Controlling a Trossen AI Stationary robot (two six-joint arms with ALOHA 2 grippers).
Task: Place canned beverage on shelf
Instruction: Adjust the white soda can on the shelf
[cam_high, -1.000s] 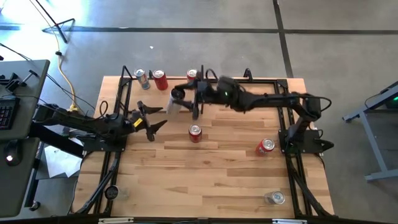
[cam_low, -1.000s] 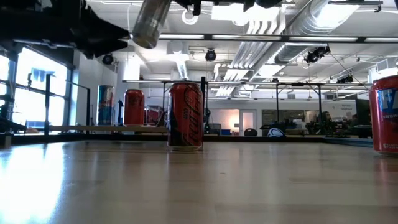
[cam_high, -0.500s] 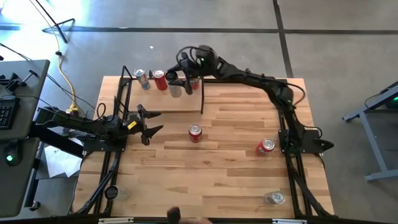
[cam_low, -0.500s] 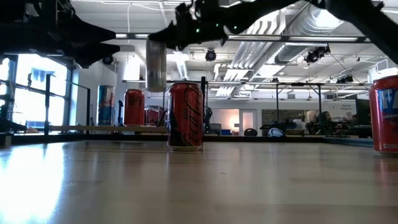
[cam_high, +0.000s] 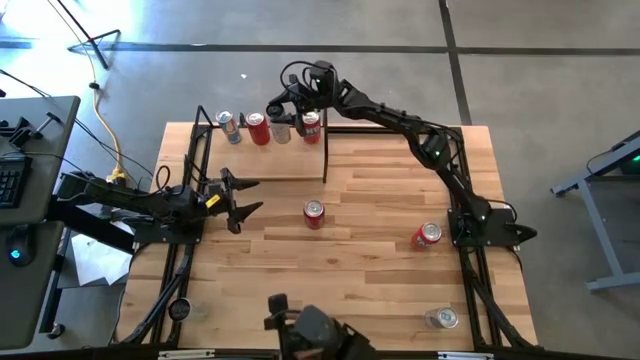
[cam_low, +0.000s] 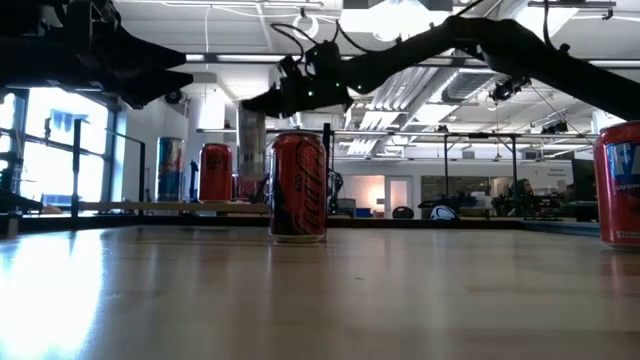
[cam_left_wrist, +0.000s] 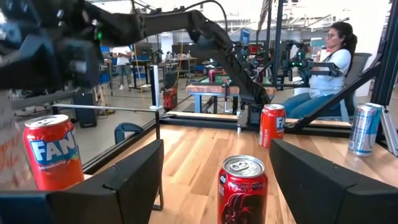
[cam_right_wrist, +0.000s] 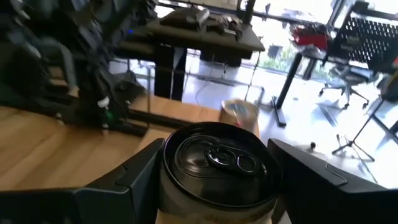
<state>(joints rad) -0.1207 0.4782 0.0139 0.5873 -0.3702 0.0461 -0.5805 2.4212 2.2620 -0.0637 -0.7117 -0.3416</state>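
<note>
The left claw (cam_high: 243, 199) hovers high over the left side of the worktop (cam_high: 360, 270), fingers spread and holding nothing, about where it was a second ago, facing a lone red can (cam_high: 314, 213) near the middle. Behind it at the far left edge stands the shelf (cam_high: 250, 160), with a blue can (cam_high: 230, 126) and a red can (cam_high: 258, 129) lined up on it. Next in the row comes the silver can (cam_high: 281, 130), pinched between the fingers of the right claw (cam_high: 284, 122); a second ago it was carried tilted in the air in front of the shelf, and now it is upright and down in line with the others, between the red can and another red can (cam_high: 311, 124). Whether its base touches the board is unclear. Farther right another red can (cam_high: 428, 235) stands near the arm's base, and a silver one (cam_high: 441, 318) at the near corner.
</note>
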